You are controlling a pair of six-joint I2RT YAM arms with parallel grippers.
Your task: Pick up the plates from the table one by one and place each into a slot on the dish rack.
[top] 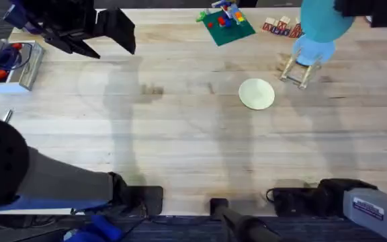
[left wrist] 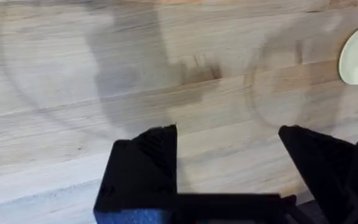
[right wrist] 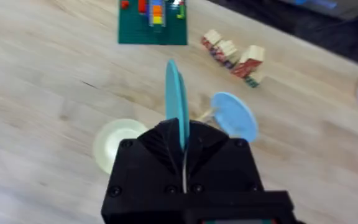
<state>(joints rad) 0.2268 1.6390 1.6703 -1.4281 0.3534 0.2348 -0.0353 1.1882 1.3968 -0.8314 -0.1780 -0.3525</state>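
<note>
Right fingers (right wrist: 182, 149) pinch the teal round plastic plate (right wrist: 174, 99) on edge above the small wooden slatted dish rack (top: 299, 70) near the surface's far right edge. The pale yellow-green round plate (top: 256, 93) lies flat just beside the rack; left fingers (left wrist: 229, 162) are spread, empty.

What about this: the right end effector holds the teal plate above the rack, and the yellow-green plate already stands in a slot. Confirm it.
One part is wrong. The yellow-green plate lies flat on the table, beside the rack, not in a slot; the overhead view shows it. The rest holds: the right end effector grips the teal plate above the rack.
</note>
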